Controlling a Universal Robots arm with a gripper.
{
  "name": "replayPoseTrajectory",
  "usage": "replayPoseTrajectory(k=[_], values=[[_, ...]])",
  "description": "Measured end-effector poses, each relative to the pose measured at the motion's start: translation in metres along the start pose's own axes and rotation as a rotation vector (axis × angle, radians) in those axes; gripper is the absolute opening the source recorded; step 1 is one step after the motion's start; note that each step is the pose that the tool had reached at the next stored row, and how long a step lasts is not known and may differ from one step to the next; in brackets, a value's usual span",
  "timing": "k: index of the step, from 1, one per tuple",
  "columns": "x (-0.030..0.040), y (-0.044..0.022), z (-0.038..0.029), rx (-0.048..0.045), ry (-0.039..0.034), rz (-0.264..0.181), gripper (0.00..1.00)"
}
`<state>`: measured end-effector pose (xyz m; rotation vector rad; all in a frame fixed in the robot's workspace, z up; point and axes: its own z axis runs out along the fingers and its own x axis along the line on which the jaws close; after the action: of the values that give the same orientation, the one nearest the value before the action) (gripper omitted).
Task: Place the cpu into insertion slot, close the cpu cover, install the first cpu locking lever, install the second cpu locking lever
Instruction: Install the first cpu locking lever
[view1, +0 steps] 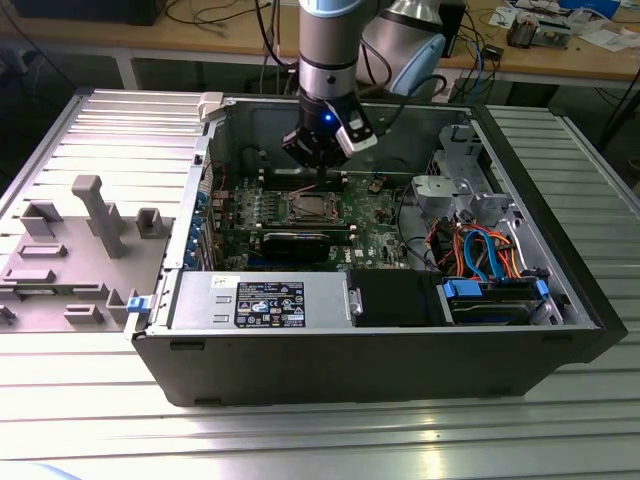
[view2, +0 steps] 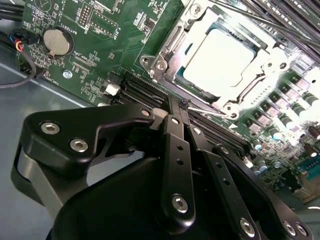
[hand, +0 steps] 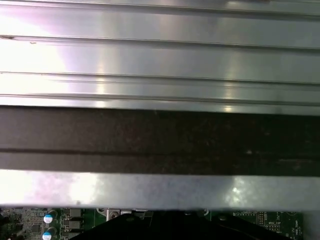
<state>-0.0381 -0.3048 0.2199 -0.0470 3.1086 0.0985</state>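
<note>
Inside the open black computer case (view1: 560, 300), the black two-fingered tool (view2: 184, 107), fingers pressed together on a thin wire locking lever (view2: 207, 111), hovers beside the socket where the silvery square cpu (view2: 222, 57) sits under its closed metal frame cover (view2: 175, 42).

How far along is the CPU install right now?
Looks done: the cpu sits in its socket and the cpu cover lies flat around it. In hand: the gripper, fingers together, is at a thin locking lever beside the socket. Left: at least this lever's latching; I cannot tell whether the other lever is latched.
</note>
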Motion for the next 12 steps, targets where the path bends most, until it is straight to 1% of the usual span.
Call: replayPoseTrajectory(k=[4, 6, 8, 10, 12], values=[[-0.0020, -0.0004, 0.0056, 0.0002, 0.0002, 0.000, 0.11], [-0.0038, -0.0007, 0.0105, 0.0001, 0.0000, 0.000, 0.11], [-0.0046, -0.0009, 0.0137, 0.0000, 0.0000, 0.000, 0.11], [-0.0052, -0.0011, 0.0161, 0.0000, 0.0002, 0.000, 0.11], [-0.0055, -0.0012, 0.0168, 0.0002, 0.0001, 0.001, 0.11]])
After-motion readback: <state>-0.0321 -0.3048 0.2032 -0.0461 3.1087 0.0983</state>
